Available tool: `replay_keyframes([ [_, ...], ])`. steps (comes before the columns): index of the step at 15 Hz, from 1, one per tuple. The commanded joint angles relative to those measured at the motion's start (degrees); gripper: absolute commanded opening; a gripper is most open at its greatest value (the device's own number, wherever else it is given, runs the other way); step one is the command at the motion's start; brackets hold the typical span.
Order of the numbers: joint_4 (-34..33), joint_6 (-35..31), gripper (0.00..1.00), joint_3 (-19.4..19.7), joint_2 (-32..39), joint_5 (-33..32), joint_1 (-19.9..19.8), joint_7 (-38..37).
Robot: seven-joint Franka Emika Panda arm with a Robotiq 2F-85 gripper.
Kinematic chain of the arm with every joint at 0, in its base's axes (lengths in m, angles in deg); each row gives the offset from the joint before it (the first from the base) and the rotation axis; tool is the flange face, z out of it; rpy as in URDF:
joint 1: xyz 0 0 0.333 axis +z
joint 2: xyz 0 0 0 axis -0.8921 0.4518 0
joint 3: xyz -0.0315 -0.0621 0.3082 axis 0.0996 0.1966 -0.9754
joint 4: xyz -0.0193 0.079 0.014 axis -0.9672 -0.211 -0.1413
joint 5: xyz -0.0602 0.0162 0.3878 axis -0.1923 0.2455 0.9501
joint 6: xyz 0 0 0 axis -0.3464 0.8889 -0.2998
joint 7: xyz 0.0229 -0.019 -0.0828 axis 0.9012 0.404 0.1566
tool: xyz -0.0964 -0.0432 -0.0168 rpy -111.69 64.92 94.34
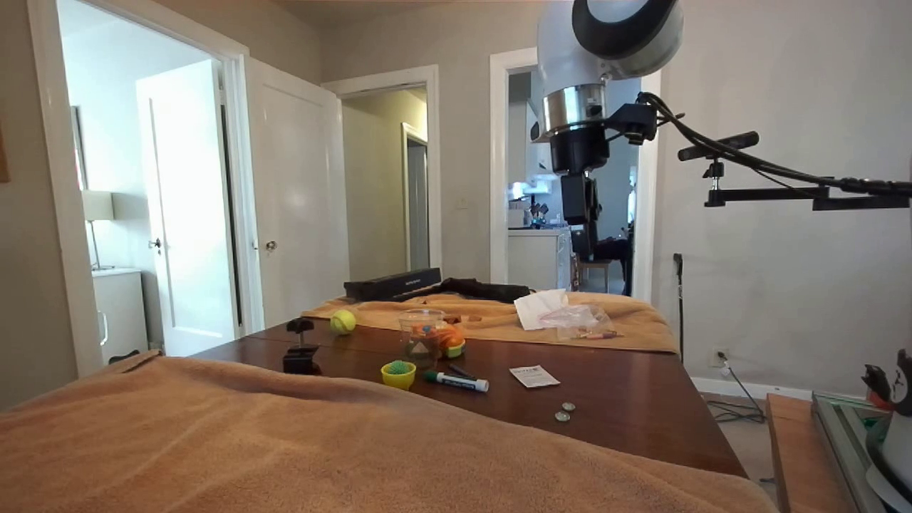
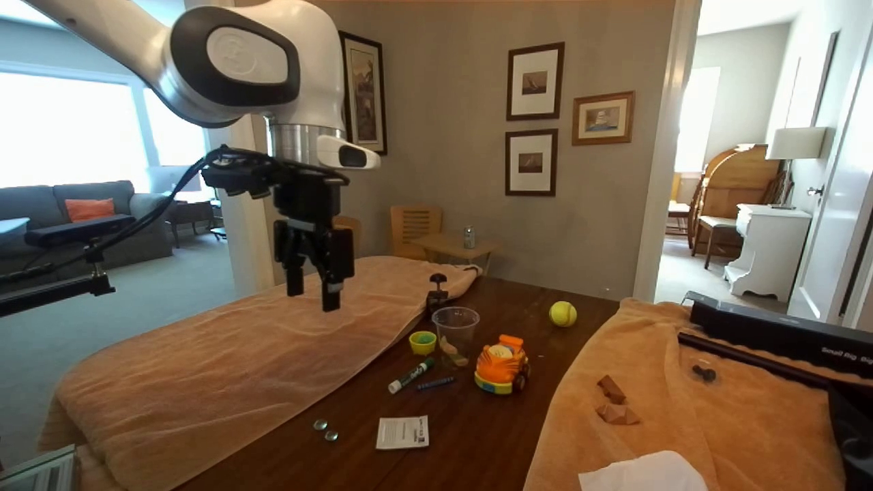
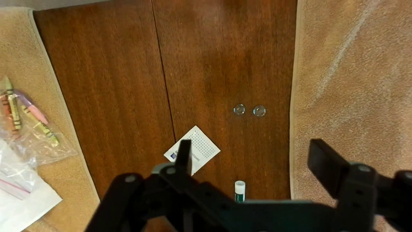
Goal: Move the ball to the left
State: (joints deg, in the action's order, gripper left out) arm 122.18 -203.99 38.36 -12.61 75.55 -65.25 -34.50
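The ball (image 1: 343,322) is yellow-green and rests on the dark wooden table near the edge of the far towel. In an exterior view the ball (image 2: 563,314) sits beyond the orange toy car, with bare wood around it. The wrist view does not show the ball. My gripper (image 2: 314,294) hangs high above the table, pointing down, well away from the ball. It also shows in an exterior view (image 1: 586,242). In the wrist view its two fingers (image 3: 251,146) stand wide apart with nothing between them.
A clear plastic cup (image 2: 455,334), yellow-green cup (image 2: 422,344), orange toy car (image 2: 501,365), marker (image 2: 409,376) and black clamp (image 2: 437,290) stand or lie on the table. A paper packet (image 3: 206,148) and two glass beads (image 3: 249,110) lie below the gripper. Towels cover both table sides.
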Motion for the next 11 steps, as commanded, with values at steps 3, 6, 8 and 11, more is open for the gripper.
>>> replay_keyframes([
  [3,-0.69,1.59,1.00,0.88,-1.09,-0.42,0.99,-0.61],
  [6,-0.72,1.81,1.00,0.88,-1.34,-0.43,1.00,-0.62],
  [8,-0.72,1.83,1.00,0.88,-1.34,-0.43,1.00,-0.62],
  [11,-0.72,1.83,1.00,0.88,-1.34,-0.43,1.00,-0.62],
])
